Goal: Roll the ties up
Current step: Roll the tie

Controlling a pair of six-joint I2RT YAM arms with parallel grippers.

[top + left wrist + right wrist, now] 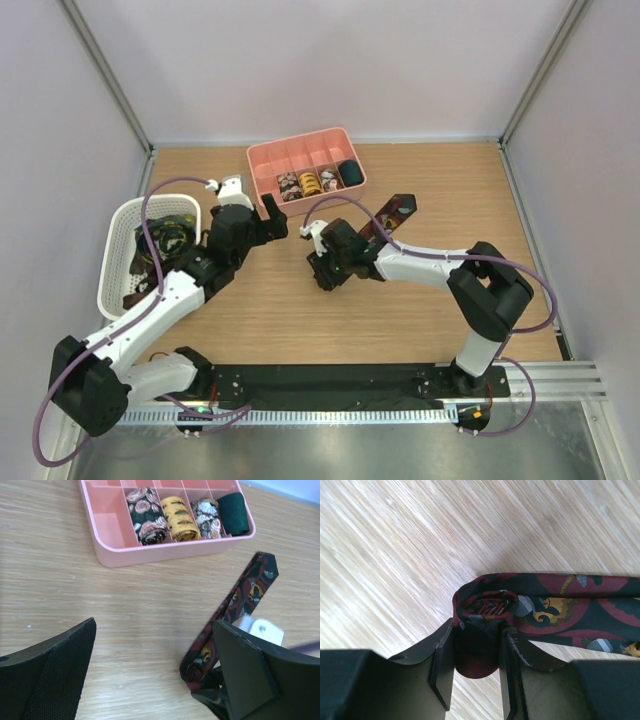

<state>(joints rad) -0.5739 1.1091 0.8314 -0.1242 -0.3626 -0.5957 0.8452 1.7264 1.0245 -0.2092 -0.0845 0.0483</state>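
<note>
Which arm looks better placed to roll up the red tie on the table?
Right, probably. The right hand grips the tie by its coiled end, ready to wind on. The left hand is open and empty, off to the side of the tie.

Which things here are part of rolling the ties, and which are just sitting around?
Part of the job: red-patterned tie, its rolled end pinched in the right gripper; four rolled ties in the pink tray; loose ties in the white mesh basket.
Just sitting around: pink tray; white mesh basket.
</note>
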